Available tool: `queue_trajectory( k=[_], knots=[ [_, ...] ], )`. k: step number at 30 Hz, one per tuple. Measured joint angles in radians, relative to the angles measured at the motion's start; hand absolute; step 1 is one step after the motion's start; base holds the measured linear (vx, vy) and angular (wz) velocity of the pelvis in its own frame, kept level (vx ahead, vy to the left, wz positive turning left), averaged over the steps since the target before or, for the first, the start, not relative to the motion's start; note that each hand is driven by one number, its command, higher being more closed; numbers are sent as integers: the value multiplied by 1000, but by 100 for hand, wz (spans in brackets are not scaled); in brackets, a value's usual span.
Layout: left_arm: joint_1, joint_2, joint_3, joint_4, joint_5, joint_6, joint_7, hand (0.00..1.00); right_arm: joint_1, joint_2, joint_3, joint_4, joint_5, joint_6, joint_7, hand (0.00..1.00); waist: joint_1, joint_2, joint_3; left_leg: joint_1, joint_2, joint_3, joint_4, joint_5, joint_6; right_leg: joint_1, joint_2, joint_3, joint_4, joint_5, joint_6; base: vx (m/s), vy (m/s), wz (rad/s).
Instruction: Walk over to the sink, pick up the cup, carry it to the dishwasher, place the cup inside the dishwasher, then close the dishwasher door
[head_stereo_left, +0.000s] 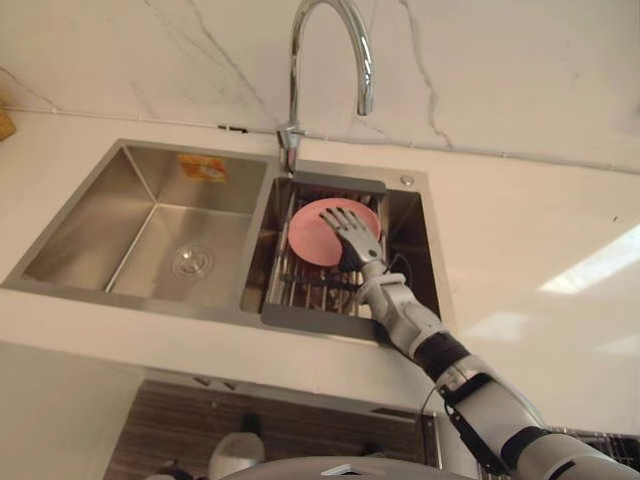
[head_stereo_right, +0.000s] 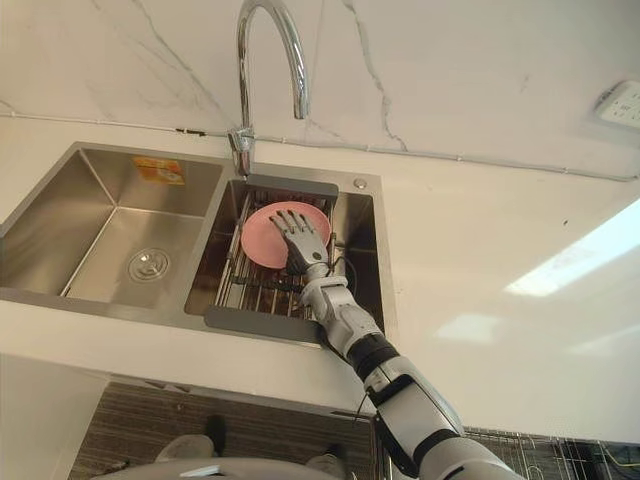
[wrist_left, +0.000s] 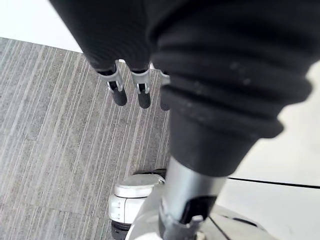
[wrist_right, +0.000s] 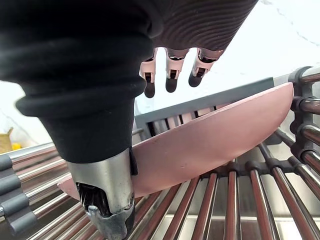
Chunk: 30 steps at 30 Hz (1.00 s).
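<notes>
A shallow pink dish (head_stereo_left: 312, 243) leans tilted on the metal drain rack (head_stereo_left: 300, 290) in the right basin of the steel sink (head_stereo_left: 100, 215). No cup can be made out. My right hand (head_stereo_left: 352, 235) reaches down into that basin and hovers spread over the dish, fingers straight and open. In the right wrist view the fingers (wrist_right: 170, 80) extend past the dish's upper edge while the pink dish (wrist_right: 215, 145) runs between them and the thumb, above the rack bars (wrist_right: 235, 200). My left hand (wrist_left: 130, 90) hangs over grey carpet, fingers relaxed.
A tall chrome faucet (head_stereo_left: 295, 70) arches over the divider between the two basins. The left basin (head_stereo_left: 185, 262) holds just its drain. White countertop (head_stereo_left: 520, 260) surrounds the sink, with a marble wall behind. A wire rack (head_stereo_right: 520, 455) shows low at the right.
</notes>
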<state>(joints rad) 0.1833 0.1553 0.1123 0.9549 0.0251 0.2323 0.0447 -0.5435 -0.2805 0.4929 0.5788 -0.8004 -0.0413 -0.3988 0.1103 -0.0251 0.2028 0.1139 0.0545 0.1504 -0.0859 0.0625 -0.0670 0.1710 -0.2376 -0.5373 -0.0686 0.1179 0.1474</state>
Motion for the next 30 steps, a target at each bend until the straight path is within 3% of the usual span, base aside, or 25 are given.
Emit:
queue_trajectory(
  k=[9, 14, 20, 24, 30],
  knots=[
    [1, 1, 0, -1, 8, 0, -5, 0, 20, -14, -3, -47, 18, -41, -19, 0, -7, 1, 1, -8, -1, 0, 0, 7, 7, -9, 0, 1, 0, 6, 7, 0, 0, 0],
    [8, -10, -6, 0, 8, 0, -7, 0, 44, -18, -73, -150, 40, -48, -115, 0, -6, 3, 0, -6, -2, -1, 0, 7, 7, -7, 0, 2, 0, 6, 7, 0, 0, 0],
    [16, -15, -8, 1, 8, -3, -5, 0, 45, -31, -85, -171, 59, -38, -148, 0, -9, 4, -1, -6, -2, -1, 0, 7, 7, -7, 0, 2, 0, 6, 6, 0, 0, 0],
    [18, -15, -20, 1, 8, -2, -5, 0, 47, -36, -125, -178, 70, -24, -139, 0, -9, 4, -1, -7, -2, 1, 0, 7, 7, -7, 0, 3, -1, 6, 6, 0, 0, 0],
    [22, -12, -38, 1, 8, 0, -4, 0, 94, -48, -144, -210, 92, 8, -9, 0, -12, 2, -2, -5, -1, 10, 0, 6, 6, -8, 0, 7, -2, 6, 6, 0, 0, -1]
  ],
)
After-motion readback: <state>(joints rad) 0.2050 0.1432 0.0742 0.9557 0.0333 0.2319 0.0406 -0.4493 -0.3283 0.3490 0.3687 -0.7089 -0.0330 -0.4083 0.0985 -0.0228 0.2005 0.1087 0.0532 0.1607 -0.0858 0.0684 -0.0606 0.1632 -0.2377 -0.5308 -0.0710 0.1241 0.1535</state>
